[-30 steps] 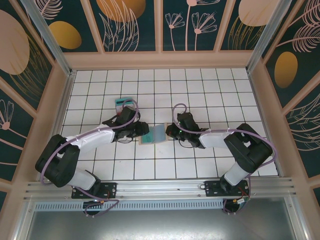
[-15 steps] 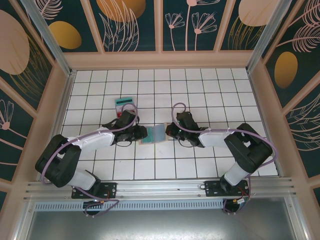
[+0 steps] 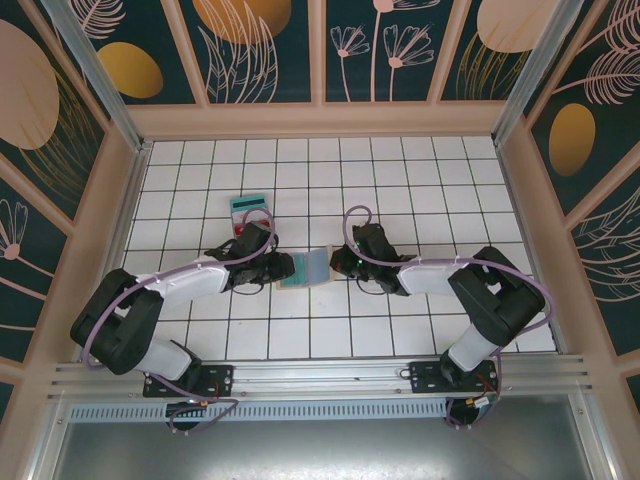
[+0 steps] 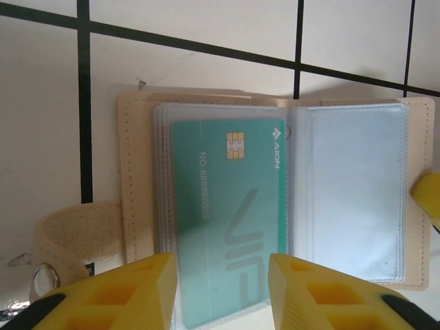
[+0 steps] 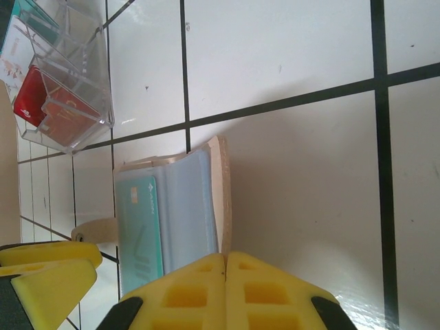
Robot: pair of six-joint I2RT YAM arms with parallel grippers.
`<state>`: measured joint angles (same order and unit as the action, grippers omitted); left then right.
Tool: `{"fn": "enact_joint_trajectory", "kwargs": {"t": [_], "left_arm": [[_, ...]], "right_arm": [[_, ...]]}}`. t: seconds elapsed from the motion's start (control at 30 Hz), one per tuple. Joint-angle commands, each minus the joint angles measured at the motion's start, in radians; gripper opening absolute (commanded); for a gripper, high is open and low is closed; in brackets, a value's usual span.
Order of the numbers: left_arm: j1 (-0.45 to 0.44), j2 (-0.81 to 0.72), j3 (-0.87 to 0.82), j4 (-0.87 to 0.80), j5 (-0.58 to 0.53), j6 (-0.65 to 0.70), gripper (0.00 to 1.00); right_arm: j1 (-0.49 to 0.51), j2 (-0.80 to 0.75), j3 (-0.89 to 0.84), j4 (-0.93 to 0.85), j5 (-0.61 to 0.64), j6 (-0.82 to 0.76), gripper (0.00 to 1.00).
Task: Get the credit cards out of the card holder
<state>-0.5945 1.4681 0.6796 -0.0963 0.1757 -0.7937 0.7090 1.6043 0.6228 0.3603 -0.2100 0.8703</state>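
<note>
The tan card holder lies open on the white tiles, its clear sleeves facing up. A teal-green credit card sits in the left sleeve. My left gripper is open, and its yellow fingers straddle the card's near end. My right gripper is shut, with its tips at the holder's right edge. One of its yellow fingertips shows there in the left wrist view. A red card stands in a clear box.
The clear plastic box stands on the tiles beyond the left gripper, left of the holder. The holder's tan strap with a snap sticks out on its left side. Patterned walls enclose the tiled floor.
The left gripper has edged slightly down and left at the holder's left side. The right gripper and the holder have stayed put.
</note>
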Motion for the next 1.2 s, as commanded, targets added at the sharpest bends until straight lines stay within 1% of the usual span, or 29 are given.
{"fn": "enact_joint_trajectory", "kwargs": {"t": [0.0, 0.67, 0.9, 1.03, 1.17], "left_arm": [[0.007, 0.019, -0.007, 0.024, 0.012, -0.003, 0.41], [0.008, 0.069, -0.047, 0.077, 0.056, -0.006, 0.41], [0.007, 0.069, -0.054, 0.137, 0.128, -0.012, 0.46], [0.007, 0.069, -0.057, 0.147, 0.141, -0.009, 0.47], [0.008, 0.065, -0.057, 0.156, 0.153, -0.010, 0.51]], "right_arm": [[0.014, -0.010, -0.010, 0.025, -0.012, -0.007, 0.00], [0.027, 0.018, 0.007, 0.038, -0.020, -0.003, 0.00], [0.030, 0.021, 0.006, 0.042, -0.017, -0.002, 0.00], [0.030, 0.022, 0.006, 0.042, -0.015, 0.000, 0.00], [0.030, 0.024, 0.005, 0.044, -0.014, 0.001, 0.00]]}}
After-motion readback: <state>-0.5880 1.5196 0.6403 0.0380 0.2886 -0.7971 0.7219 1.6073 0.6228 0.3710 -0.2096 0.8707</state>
